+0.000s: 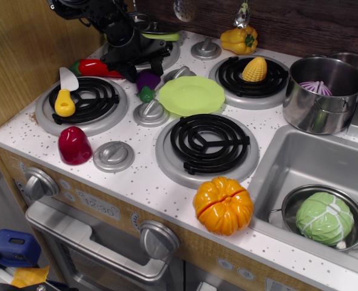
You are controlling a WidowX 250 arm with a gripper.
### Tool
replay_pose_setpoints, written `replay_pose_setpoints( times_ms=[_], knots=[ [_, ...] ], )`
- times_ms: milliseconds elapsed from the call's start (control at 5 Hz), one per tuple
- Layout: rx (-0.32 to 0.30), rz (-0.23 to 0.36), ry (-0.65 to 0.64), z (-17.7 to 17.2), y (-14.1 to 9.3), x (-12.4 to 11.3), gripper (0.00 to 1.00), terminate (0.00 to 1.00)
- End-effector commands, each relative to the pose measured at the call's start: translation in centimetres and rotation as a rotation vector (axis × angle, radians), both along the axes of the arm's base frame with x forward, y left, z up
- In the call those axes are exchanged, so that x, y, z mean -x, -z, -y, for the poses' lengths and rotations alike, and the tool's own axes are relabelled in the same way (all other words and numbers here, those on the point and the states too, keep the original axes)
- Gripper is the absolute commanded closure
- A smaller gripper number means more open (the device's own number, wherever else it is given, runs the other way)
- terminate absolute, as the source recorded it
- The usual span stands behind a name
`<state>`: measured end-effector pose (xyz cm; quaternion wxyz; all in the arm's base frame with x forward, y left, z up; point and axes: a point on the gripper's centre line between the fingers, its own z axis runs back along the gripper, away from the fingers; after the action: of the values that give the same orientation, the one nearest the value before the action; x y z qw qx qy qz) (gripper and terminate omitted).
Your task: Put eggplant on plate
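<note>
Lying on the white speckled stovetop (136, 182), the small glossy dark-purple toy eggplant (146, 80) with its green leafy cap pointing toward the front sits between the back-left burner and a silver knob (151, 111), just left of the round lime yellow-green plastic plate (192, 95). It appears to sit just clear of the plate's rim, and the plate's face holds nothing. The black gripper (136, 63) hangs directly over the eggplant's back end, its fingers spread apart on either side; whether they touch the eggplant cannot be told. A red toy chili pepper (94, 67) lies just left of the gripper. Further out, a yellow-handled toy knife (64, 104) rests on the front-left black coil burner (84, 99), a dark-red toy pepper (74, 145) stands near the front edge, and a yellow corn cob (255, 69) sits on the back-right burner. An orange toy pumpkin (223, 205) rests at the front, beside the sink (300, 163).
</note>
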<state>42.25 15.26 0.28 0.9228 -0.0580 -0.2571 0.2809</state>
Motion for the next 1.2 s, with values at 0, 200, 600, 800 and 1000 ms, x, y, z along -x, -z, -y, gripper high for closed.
replay_pose_setpoints(
  times_ms=[0,200,600,800,1000],
  knots=[
    [-0.061,-0.043,0.022,0.6,-1.8,0.8,1.0,0.0],
    [-0.151,-0.056,0.029,0.2,-4.3,0.9,1.0,0.0],
    [-0.192,-0.071,-0.036,-0.5,-9.6,1.4,1.0,0.0],
    [-0.217,-0.062,-0.113,1.4,-11.6,1.7,1.0,0.0],
    [-0.167,-0.048,-0.171,3.9,-12.0,1.1,1.0,0.0]
  ],
)
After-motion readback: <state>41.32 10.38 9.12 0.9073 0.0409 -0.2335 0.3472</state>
